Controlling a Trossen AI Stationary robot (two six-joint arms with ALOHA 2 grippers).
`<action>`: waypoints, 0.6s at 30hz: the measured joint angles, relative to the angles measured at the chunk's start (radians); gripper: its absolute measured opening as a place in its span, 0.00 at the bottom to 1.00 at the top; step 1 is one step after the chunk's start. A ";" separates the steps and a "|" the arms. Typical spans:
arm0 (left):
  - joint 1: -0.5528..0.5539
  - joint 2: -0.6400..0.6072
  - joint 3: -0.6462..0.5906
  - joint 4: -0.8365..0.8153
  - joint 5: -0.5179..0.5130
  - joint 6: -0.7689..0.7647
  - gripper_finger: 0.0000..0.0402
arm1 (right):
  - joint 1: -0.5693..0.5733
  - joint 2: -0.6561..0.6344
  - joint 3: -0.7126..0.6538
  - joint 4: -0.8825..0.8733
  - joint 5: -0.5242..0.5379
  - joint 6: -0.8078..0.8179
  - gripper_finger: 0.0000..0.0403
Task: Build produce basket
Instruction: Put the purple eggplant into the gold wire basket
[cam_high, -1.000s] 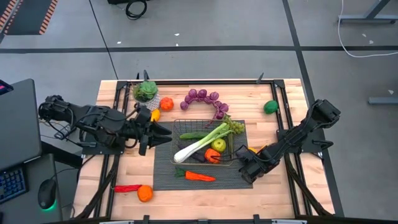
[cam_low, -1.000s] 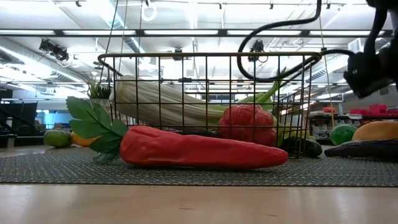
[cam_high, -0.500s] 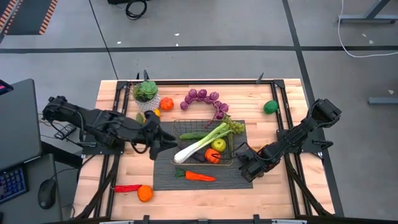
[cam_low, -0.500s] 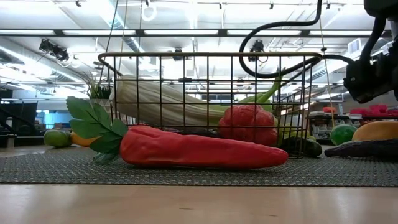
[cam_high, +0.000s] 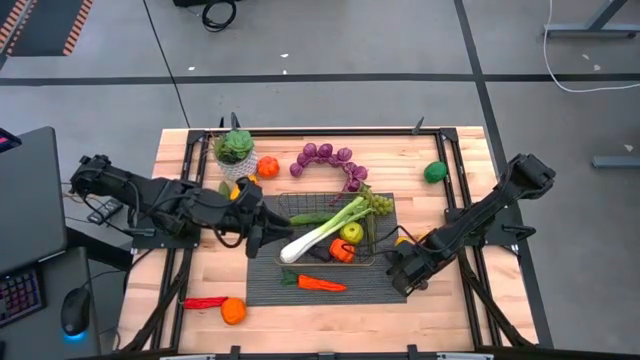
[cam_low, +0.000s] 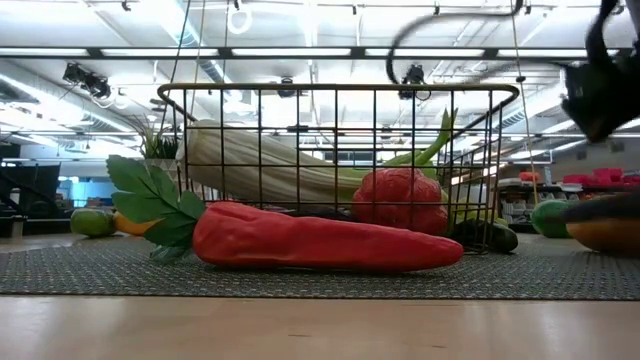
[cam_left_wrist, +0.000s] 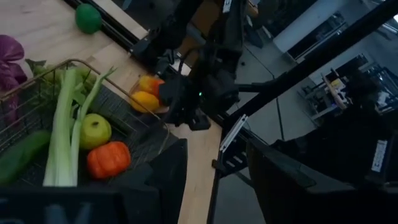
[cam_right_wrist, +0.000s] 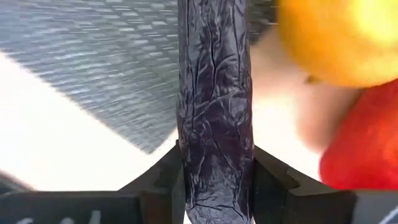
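Note:
The brass wire basket (cam_high: 372, 240) stands on the dark ribbed mat (cam_high: 265, 285) and holds a leek (cam_high: 325, 230), a cucumber (cam_high: 308, 217), a green apple (cam_high: 351, 233) and an orange-red fruit (cam_high: 341, 250). A carrot (cam_high: 318, 283) lies on the mat near the basket's front. My right gripper (cam_high: 400, 270) is at the mat's right near corner, shut on a dark purple eggplant (cam_right_wrist: 214, 93). My left gripper (cam_high: 262, 228) is open and empty over the mat, just left of the basket. My right gripper pinches the eggplant between its two fingers (cam_right_wrist: 163, 180), which lie across its wrinkled body (cam_right_wrist: 214, 168). The eggplant runs forward from the fingers, over the mat's edge. In the low view it (cam_low: 600, 207) shows dark, above a yellow fruit.
A yellow fruit (cam_right_wrist: 336, 37) and a red one (cam_right_wrist: 367, 143) lie close beside the eggplant. Purple grapes (cam_high: 330, 158), a green fruit (cam_high: 434, 172), a potted succulent (cam_high: 235, 150) and an orange (cam_high: 268, 166) are at the far side. A red pepper (cam_high: 205, 301) and an orange (cam_high: 233, 311) lie near left.
My left gripper has gone toward the table's right edge, up to the basket's left side. My right gripper has shifted slightly toward the near edge and risen, and the eggplant that lay on the mat now shows higher in the low view.

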 joint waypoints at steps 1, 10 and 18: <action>-0.005 0.000 0.000 0.002 0.000 -0.003 0.43 | 0.000 -0.014 0.017 -0.023 0.001 0.000 0.33; -0.030 0.000 0.000 0.003 0.000 -0.052 0.43 | 0.011 -0.135 0.249 -0.332 0.087 0.081 0.36; -0.029 0.000 0.000 0.003 -0.038 -0.052 0.43 | -0.046 -0.179 0.468 -0.397 0.425 -0.028 0.35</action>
